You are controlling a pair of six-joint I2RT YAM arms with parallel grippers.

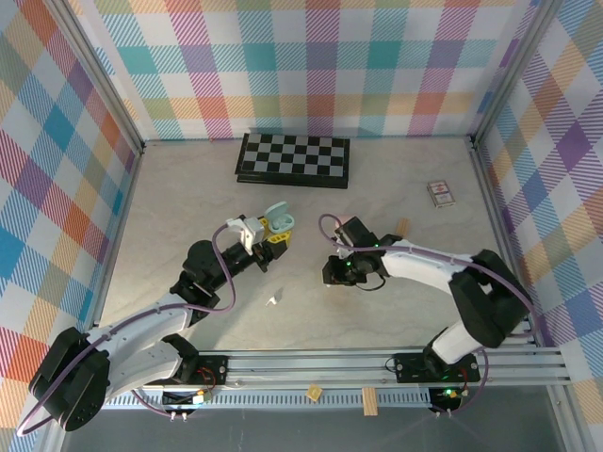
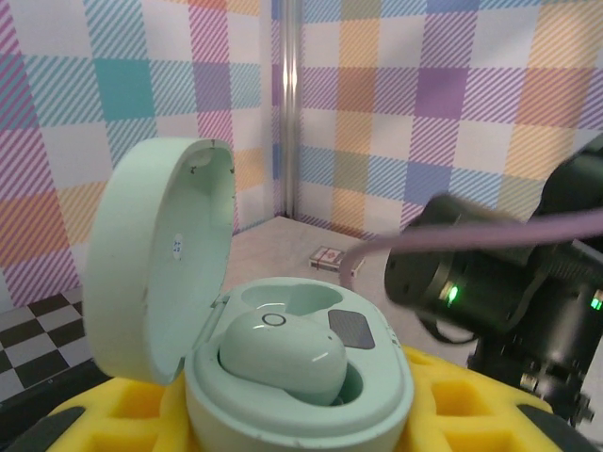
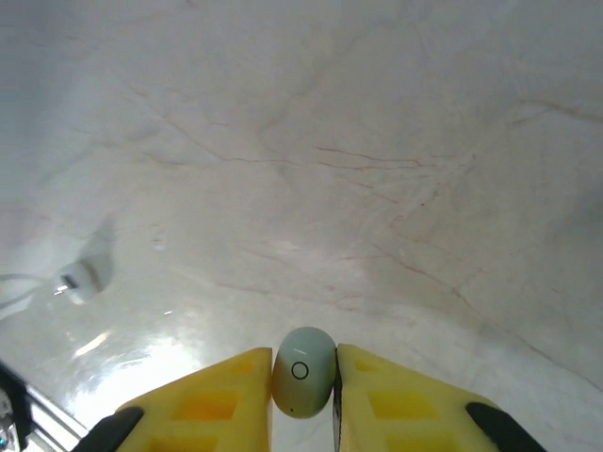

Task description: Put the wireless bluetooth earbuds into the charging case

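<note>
1. The marble table is closed in on three sides by plaid walls.
2. A folded chessboard lies against the far wall, well apart from both arms.
3. The right arm fills the right side of the left wrist view. It sits near the case, with its purple cable running across in front of the wall.
4. The left gripper is closed on the base of the mint charging case, which sits between its yellow fingers. The lid stands open on the left side of that view.
5. A small card box lies near the right wall. A tan scrap lies between it and the right arm.
6. The right gripper is almost fully closed and pinches the loose mint earbud between its yellow pads. Bare marble lies beyond it. From above, this gripper sits to the right of the case, near it but not touching.
7. A seated earbud rests in the front well of the case. The second well behind it shows its bare floor.
8. A small white object lies on the table between the two arms, towards the near edge, apart from both grippers.
</note>
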